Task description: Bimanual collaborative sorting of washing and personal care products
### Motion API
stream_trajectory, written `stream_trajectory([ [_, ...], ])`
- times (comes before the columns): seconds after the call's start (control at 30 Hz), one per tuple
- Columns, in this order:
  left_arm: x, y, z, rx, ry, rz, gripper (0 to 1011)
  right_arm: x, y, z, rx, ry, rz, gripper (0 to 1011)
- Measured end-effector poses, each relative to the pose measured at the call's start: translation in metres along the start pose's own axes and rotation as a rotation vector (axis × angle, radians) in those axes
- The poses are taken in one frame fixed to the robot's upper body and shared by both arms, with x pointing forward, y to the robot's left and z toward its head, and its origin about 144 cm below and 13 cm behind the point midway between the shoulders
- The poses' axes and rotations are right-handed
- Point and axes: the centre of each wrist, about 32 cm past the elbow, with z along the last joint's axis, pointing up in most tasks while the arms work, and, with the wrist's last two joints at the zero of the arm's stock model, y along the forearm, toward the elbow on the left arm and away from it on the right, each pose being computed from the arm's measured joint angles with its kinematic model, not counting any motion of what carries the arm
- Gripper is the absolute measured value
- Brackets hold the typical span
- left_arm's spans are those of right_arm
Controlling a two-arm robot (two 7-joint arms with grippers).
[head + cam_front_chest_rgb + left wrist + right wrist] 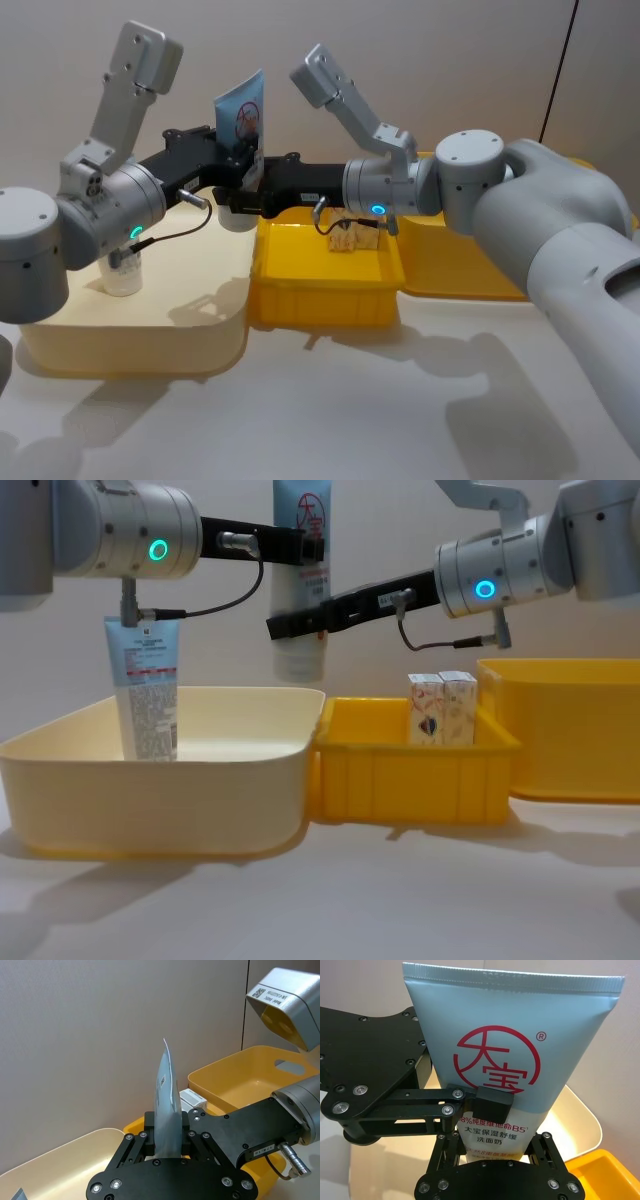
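Note:
A pale-blue squeeze tube (505, 1055) with a red ring logo is held upright, cap down, high over the gap between the cream bin (150, 800) and the small yellow bin (410, 780). My left gripper (305, 548) is shut on its flat faces at mid-height, and the tube (167, 1100) shows edge-on between its fingers. Reaching across from the right, my right gripper (297, 625) is shut on the tube's lower part just above the cap. A second tube (148, 690) stands in the cream bin. Two white cartons (441, 708) stand in the small yellow bin.
A larger yellow bin (570, 750) sits at the right, touching the small one. The three bins stand in a row on the white table, with a plain wall close behind them. My left forearm hangs over the cream bin (130, 340) and hides most of the second tube.

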Motion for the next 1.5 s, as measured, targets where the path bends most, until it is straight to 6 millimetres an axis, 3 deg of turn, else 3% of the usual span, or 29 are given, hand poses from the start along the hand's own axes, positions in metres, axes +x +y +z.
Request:
stream_trajectory([
  [0.33,0.000,0.000,0.000,0.000,0.000,0.000,290,0.000,0.000,0.000,0.000,0.000,0.000,559],
  [1.1,0.000,0.000,0.000,-0.001,0.000,0.000,974,0.004,-0.006,0.002,0.007,-0.018,-0.011,559],
  [1.5,0.000,0.000,0.000,0.000,0.000,0.000,1003,0.018,-0.038,0.004,-0.025,-0.057,-0.108,559],
])
